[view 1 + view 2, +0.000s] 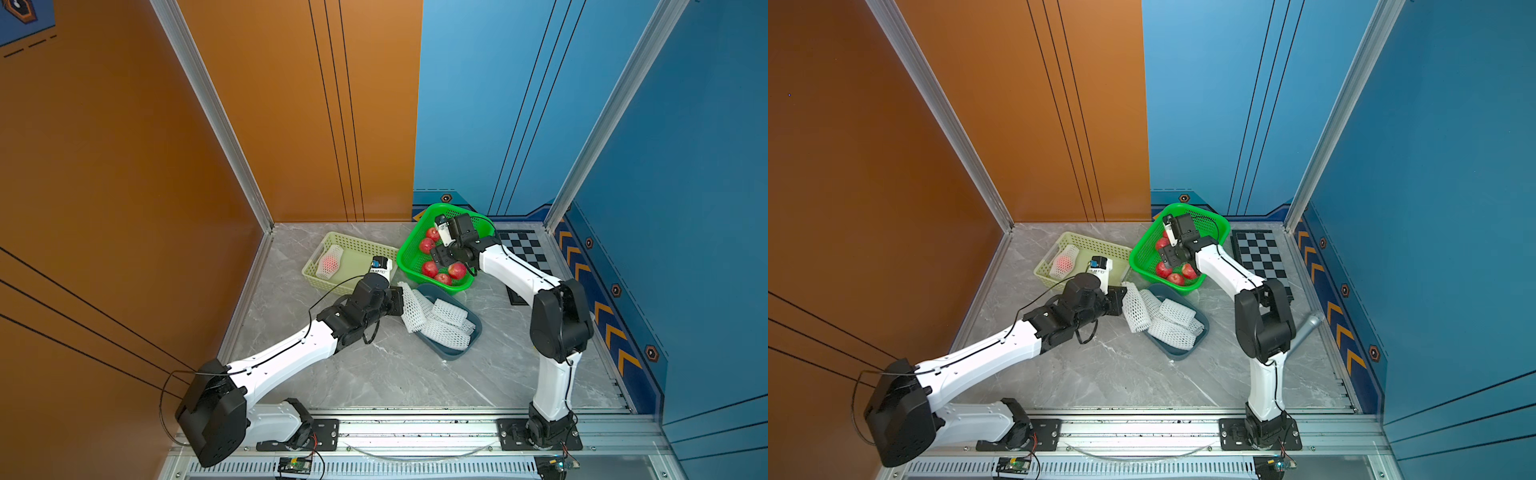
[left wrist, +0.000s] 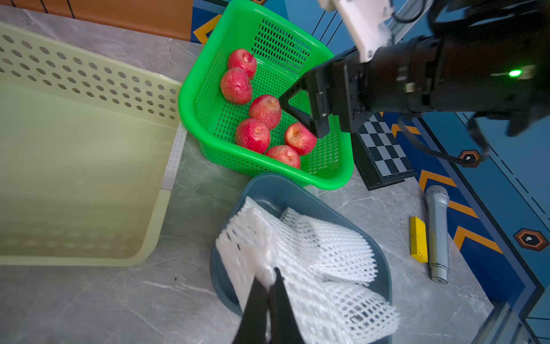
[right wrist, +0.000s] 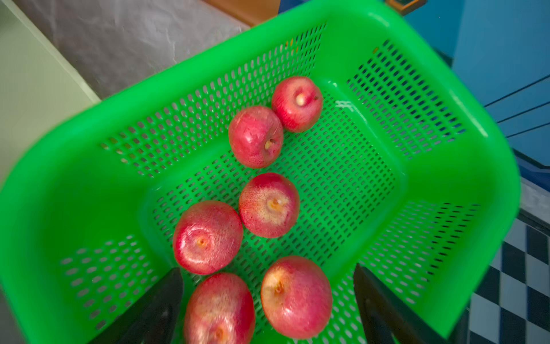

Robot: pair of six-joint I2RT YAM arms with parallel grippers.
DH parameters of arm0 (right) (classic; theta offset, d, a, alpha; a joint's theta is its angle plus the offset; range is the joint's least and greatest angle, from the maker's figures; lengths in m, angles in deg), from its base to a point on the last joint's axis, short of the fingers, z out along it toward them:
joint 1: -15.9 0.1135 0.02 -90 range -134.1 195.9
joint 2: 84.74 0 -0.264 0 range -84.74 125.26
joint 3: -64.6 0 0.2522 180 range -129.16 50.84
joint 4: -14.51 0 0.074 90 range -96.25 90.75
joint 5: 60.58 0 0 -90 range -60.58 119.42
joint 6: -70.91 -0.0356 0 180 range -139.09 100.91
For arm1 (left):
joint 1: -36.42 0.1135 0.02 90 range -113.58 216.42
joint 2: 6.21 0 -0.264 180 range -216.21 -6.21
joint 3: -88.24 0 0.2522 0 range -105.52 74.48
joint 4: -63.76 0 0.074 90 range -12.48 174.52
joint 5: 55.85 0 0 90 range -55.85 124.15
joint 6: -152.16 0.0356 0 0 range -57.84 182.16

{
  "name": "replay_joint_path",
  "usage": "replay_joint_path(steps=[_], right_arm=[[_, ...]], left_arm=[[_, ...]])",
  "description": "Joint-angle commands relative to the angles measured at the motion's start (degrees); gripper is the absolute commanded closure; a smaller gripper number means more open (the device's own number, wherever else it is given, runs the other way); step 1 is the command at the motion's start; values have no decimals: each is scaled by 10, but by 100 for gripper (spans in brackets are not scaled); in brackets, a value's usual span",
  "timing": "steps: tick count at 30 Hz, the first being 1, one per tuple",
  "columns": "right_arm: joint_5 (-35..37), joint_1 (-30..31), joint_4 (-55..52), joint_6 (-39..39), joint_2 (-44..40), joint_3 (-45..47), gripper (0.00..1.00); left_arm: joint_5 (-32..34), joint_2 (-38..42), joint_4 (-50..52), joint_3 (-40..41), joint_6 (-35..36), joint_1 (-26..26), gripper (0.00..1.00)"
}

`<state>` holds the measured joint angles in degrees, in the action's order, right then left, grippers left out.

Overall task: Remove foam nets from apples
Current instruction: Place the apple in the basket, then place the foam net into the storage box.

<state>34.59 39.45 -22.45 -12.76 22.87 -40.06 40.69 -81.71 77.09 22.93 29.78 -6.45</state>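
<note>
**Item 1, nearest.** Left gripper [image 2: 272, 277]: jaws together, clamped on an empty foam net [image 2: 253, 235] at the rim of the grey-blue tray [image 2: 268, 184]. The net seems to hang partly outside the rim.
Handling note: the step appears to be discarding this net. It is best carried over the tray's middle before letting go. Soft mesh may cling to the pads, so the jaws should open fully and lift clear.

**Item 2.** Discarded nets [image 2: 336, 247]: piled in the tray.

**Item 3.** Pale yellow basket [image 1: 353, 243]: holds one wrapped apple [image 1: 329, 262], the last left to strip.

**Item 4, farthest.** Green basket [image 2: 186, 98]: holds six bare apples [image 3: 269, 205]. Right gripper [image 3: 268, 268] hangs above them, fingers wide apart, holding nothing.
</note>
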Motion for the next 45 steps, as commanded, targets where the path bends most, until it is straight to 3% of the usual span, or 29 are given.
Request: replay_joint_path(steps=[1,2,9,15,19,22,24,27,33,37,45], right_arm=[[27,-4,-5,-25,-85,48,4],[27,-5,-4,-31,-105,63,0],[-34,9,52,-94,-264,208,0],[-80,49,78,-88,-373,316,0],[-114,67,93,-102,-423,370,2],[-127,86,101,-118,-438,399,9],[-134,103,112,-130,-438,414,19],[-147,124,146,-151,-423,432,43],[-161,159,213,-179,-342,441,73],[-162,179,252,-196,-289,446,74],[-107,195,229,-221,-191,451,76]], left_arm=[[-8,-34,-33,-36,-1,-20,100],[-6,-45,-38,-40,-2,-25,100],[1,-106,-69,-55,-35,-30,100],[21,-140,-81,-59,-77,-46,100],[29,-165,-83,-54,-93,-47,100],[29,-179,-84,-49,-95,-40,100],[28,-183,-83,-44,-97,-35,100],[24,-182,-84,-37,-96,-30,100],[16,-168,-84,-17,-97,-21,88],[14,-158,-83,-4,-99,-16,87],[10,-130,-84,14,-101,-1,86]])
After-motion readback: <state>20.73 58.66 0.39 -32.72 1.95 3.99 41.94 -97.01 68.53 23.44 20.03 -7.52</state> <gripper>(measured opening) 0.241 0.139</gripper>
